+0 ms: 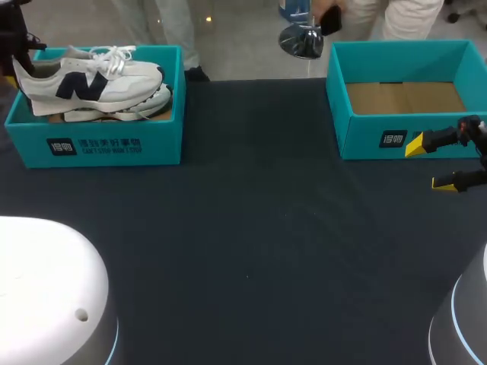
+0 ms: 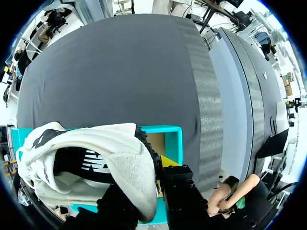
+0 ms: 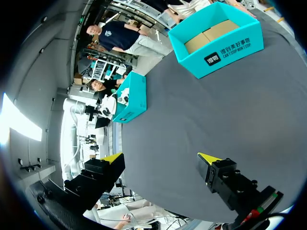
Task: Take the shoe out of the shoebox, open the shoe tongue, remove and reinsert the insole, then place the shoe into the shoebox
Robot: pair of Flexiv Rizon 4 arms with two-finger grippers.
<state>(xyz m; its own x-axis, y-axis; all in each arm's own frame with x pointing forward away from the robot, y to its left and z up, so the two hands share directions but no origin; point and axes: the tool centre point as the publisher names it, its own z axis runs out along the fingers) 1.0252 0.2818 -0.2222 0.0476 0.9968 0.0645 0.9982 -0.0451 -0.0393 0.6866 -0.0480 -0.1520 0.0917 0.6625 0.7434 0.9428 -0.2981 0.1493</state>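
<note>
i took the teal shoebox (image 1: 99, 143) as my reference; it sat on the dark, matte table (image 1: 259, 228) at the far edge, on my left side. the white shoe (image 1: 99, 82) with its navy side mark was lifted above the shoebox, toe pointing toward the table's middle, heel at the shoebox's outer end and held up above the wall. my left gripper (image 2: 141, 177) was at that outer end of the shoebox, its fingers closed in on the shoe's heel from both sides, one yellow tip showing against the heel and the other hidden by the shoe. a second box (image 1: 365, 141), the same teal, stood well apart from the shoebox along the same far edge, its brown cardboard floor showing. my right gripper (image 1: 428, 163) hung farther from the shoebox than that, just beside the second box's near wall, over the dark surface, fingers spread wide with nothing between them; its own camera showed the same gap (image 3: 160, 158).
</note>
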